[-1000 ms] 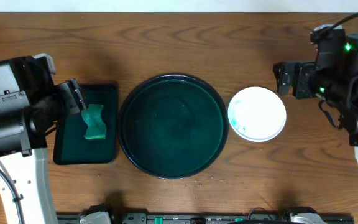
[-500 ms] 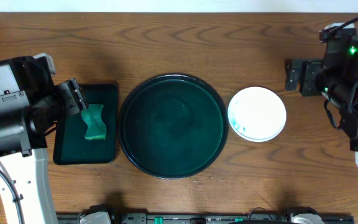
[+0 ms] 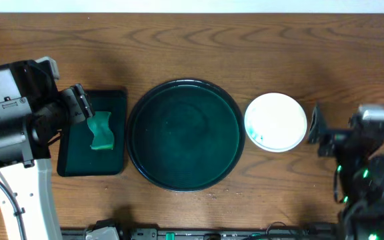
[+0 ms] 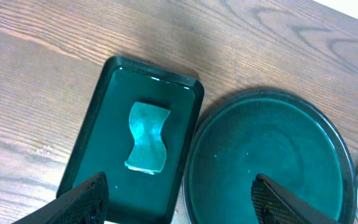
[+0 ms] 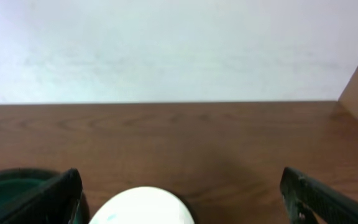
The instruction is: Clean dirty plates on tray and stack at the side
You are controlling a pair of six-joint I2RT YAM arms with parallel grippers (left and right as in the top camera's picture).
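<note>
1. Presently, far left: the left tool (image 4: pixel 179 186) hangs above the small rectangular tray (image 3: pixel 69 163), fingers partly open, nothing between them. The green sponge (image 3: pixel 101 131) lies flat in that tray, ungripped and directly ahead of the open jaws in the wrist view.
2. Centre: the large round tray (image 3: pixel 131 133) carries no plate. Its floor shows only a dark green sheen. Judgement: the clearing part of the task is done.
3. Right of centre: the plates (image 3: pixel 277 120) sit on the tabletop (image 3: pixel 179 47), just beside the round tray's right rim and apparently not touching it. From above they read as one white disc, so I cannot tell how many are stacked. A faint teal fleck shows near the left edge of the top plate.
4. Far right: the right tool (image 5: pixel 180 180) is spread as wide as it goes and holds nothing. Overhead, it stands just right of the plates, apart from them. In its wrist view the top plate lies low and ahead, left of the midline between the fingers.
5. Progress, as a judgement: stacking at the side looks finished or nearly so. What may remain is that fleck, if it counts as dirt.
</note>
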